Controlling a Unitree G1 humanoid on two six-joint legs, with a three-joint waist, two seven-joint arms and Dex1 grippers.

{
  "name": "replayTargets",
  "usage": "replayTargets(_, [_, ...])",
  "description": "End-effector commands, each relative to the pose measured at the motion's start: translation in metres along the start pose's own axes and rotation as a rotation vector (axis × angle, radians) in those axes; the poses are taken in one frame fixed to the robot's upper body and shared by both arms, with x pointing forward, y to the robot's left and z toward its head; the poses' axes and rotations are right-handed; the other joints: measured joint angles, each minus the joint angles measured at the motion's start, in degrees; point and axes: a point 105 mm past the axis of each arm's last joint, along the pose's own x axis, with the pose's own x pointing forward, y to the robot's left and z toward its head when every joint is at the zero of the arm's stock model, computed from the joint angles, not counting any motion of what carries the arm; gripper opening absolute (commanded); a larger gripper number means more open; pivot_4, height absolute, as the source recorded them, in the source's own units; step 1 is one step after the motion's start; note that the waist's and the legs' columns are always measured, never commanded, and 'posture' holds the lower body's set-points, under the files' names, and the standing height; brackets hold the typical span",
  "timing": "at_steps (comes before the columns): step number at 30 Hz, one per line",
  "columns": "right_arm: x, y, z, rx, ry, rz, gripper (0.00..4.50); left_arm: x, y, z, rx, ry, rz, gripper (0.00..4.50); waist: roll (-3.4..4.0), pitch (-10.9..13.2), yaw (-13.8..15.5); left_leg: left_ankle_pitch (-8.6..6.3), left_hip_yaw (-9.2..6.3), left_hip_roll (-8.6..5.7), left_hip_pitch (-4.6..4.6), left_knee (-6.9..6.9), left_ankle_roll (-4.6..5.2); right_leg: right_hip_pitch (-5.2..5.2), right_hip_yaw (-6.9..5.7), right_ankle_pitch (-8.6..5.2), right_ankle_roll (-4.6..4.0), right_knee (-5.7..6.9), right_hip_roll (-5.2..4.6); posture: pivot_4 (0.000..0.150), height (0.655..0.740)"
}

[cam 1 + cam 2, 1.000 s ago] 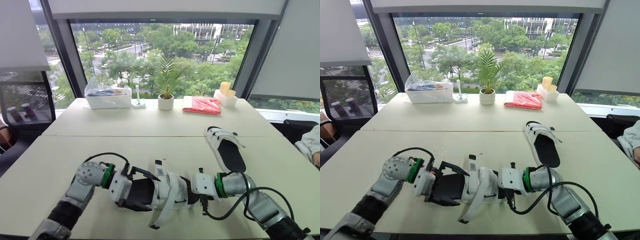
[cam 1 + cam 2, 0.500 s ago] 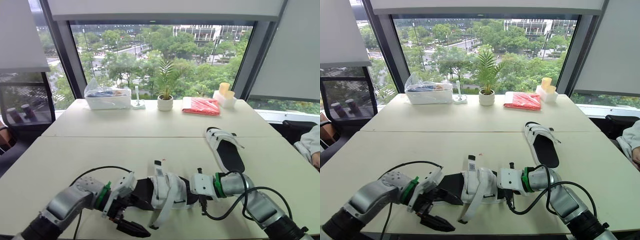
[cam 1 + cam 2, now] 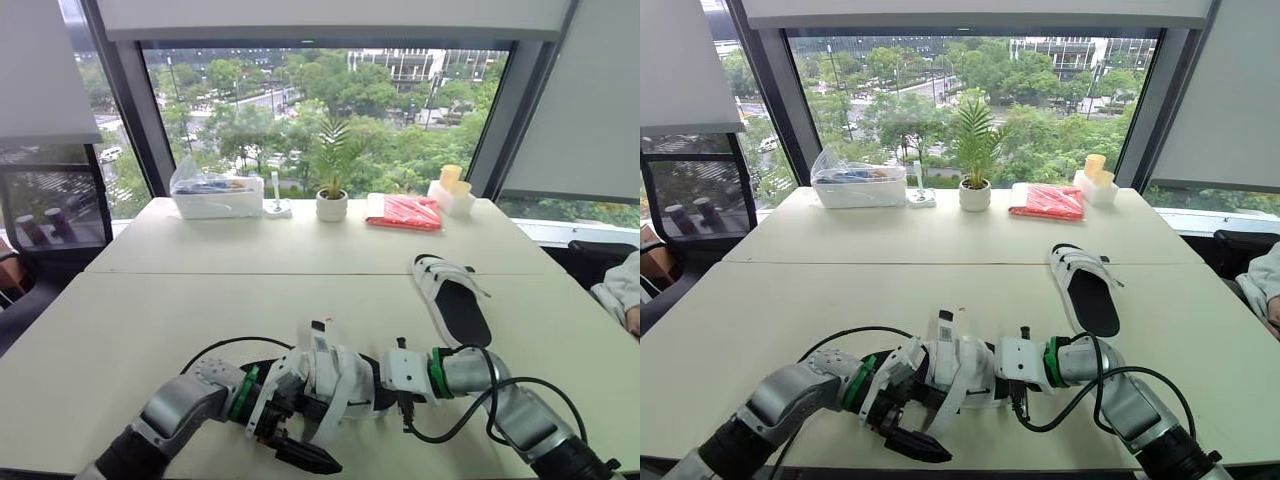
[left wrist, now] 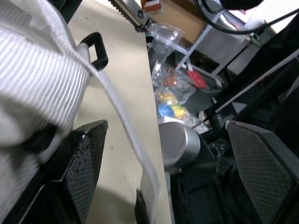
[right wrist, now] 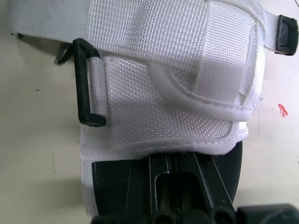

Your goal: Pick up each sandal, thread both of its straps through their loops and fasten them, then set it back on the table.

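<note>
White mesh sandal with a black sole [image 3: 338,375] lies crosswise near the cream table's [image 3: 140,310] front edge, long axis left to right.
Right gripper [image 5: 180,186] rests shut on one sole end; left gripper [image 4: 159,140] is spread wide, a loose strap [image 4: 122,122] trailing between its fingers. A matching second sandal [image 3: 452,300] lies lengthwise, well apart at right. A clear plastic box [image 3: 215,192] holds bagged items beside a potted plant [image 3: 331,200].

The near sandal [image 3: 335,372] lies close to the front edge of the table [image 3: 200,300]. It has white mesh straps over a black footbed. One strap [image 3: 328,418] hangs loose toward the edge, unfastened, and its black loop [image 5: 81,84] stands empty. The far sandal [image 3: 455,305], white with a black footbed, rests sole-down well apart to the right and farther back, with its straps open.
</note>
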Motion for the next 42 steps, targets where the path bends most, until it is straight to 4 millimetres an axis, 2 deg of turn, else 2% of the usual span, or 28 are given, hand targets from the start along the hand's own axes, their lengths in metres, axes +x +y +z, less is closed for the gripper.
replayTargets(1, [0.013, 0.032, -0.019, 0.074, 0.07, 0.113, 0.0, -0.003, 0.014, 0.006, 0.013, -0.002, 0.08, 3.67, 0.0, -0.03, 0.02, 0.0, 0.0, 0.0, 0.0, 0.0, 0.0, 0.01, 0.0, 0.0, 0.0, -0.01, -0.01, 0.15, 0.74])
replayTargets(3, [0.013, 0.032, -0.019, 0.075, 0.071, 0.113, 0.0, -0.003, 0.015, 0.009, -0.012, -0.02, 0.084, 2.91, 0.0, -0.03, -0.04, 0.0, 0.0, 0.0, -0.01, 0.0, 0.0, 0.0, -0.01, 0.0, -0.01, -0.01, -0.02, 0.15, 0.74])
replayTargets(8, [0.013, 0.034, -0.018, 0.078, 0.07, 0.116, 0.0, -0.006, 0.01, 0.015, -0.064, -0.051, 0.064, 0.21, -0.01, -0.02, -0.2, 0.0, 0.0, 0.0, -0.09, -0.18, 0.0, -0.17, -0.02, -0.04, -0.06, -0.03, -0.02, 0.15, 0.74])
replayTargets(9, [0.013, 0.035, -0.018, 0.078, 0.071, 0.116, 0.0, -0.006, 0.007, 0.016, -0.072, -0.053, 0.05, 0.04, -0.01, -0.02, -0.2, 0.0, 0.0, 0.0, -0.09, -0.21, 0.0, -0.19, -0.03, -0.03, -0.05, -0.03, -0.02, 0.15, 0.74])
replayTargets(13, [0.015, 0.034, -0.019, 0.076, 0.071, 0.117, 0.0, -0.015, -0.01, 0.032, -0.174, -0.102, -0.066, 0.04, -0.02, -0.01, -0.17, 0.0, 0.0, 0.01, -0.09, -0.24, 0.0, -0.19, -0.04, -0.03, -0.05, -0.04, -0.02, 0.15, 0.74])
replayTargets(17, [0.016, 0.034, -0.019, 0.073, 0.071, 0.118, 0.0, -0.023, -0.015, 0.055, -0.262, -0.187, -0.143, 0.04, -0.04, 0.0, -0.25, 0.0, -0.01, 0.01, -0.07, -0.24, 0.0, -0.17, -0.05, -0.1, -0.17, -0.04, -0.02, 0.15, 0.74])
replayTargets(20, [0.016, 0.033, -0.019, 0.071, 0.071, 0.118, 0.0, -0.023, -0.01, 0.075, -0.279, -0.285, -0.147, 0.04, -0.04, 0.0, -0.3, 0.0, -0.01, 0.01, -0.07, -0.24, 0.0, -0.17, -0.06, -0.08, -0.13, -0.04, -0.02, 0.15, 0.74])
replayTargets(23, [0.016, 0.032, -0.018, 0.069, 0.071, 0.117, 0.0, -0.016, 0.009, 0.089, -0.262, -0.382, -0.043, 0.04, -0.08, 0.02, -0.34, 0.0, -0.01, 0.0, -0.06, -0.24, -0.01, -0.16, -0.07, -0.01, -0.01, -0.05, 0.0, 0.15, 0.74])
replayTargets(26, [0.016, 0.032, -0.019, 0.07, 0.074, 0.116, 0.0, -0.006, 0.021, 0.09, -0.255, -0.401, 0.054, 0.04, -0.08, 0.02, -0.42, 0.01, -0.01, 0.01, -0.05, -0.24, -0.02, -0.18, -0.06, 0.0, 0.02, -0.04, 0.04, 0.15, 0.74])
replayTargets(31, [0.014, 0.035, -0.019, 0.075, 0.076, 0.116, 0.0, 0.006, 0.03, 0.09, -0.254, -0.49, 0.171, 0.04, -0.08, 0.01, -0.37, 0.02, -0.02, 0.01, -0.04, -0.25, -0.08, -0.16, -0.05, 0.01, 0.03, -0.05, 0.05, 0.15, 0.74])
replayTargets(37, [0.013, 0.04, -0.019, 0.088, 0.076, 0.121, 0.0, 0.014, 0.019, 0.08, -0.352, -0.487, 0.19, 0.04, -0.08, 0.01, -0.19, 0.06, -0.03, 0.02, -0.04, -0.28, -0.16, -0.16, -0.05, 0.01, 0.02, -0.06, 0.04, 0.15, 0.74])
replayTargets(42, [0.013, 0.045, -0.019, 0.093, 0.08, 0.129, 0.0, 0.009, 0.021, 0.083, -0.423, -0.522, 0.244, 0.04, -0.08, 0.01, -0.09, 0.05, -0.03, 0.02, -0.05, -0.29, -0.16, -0.14, -0.05, 0.01, 0.02, -0.11, 0.04, 0.15, 0.74])
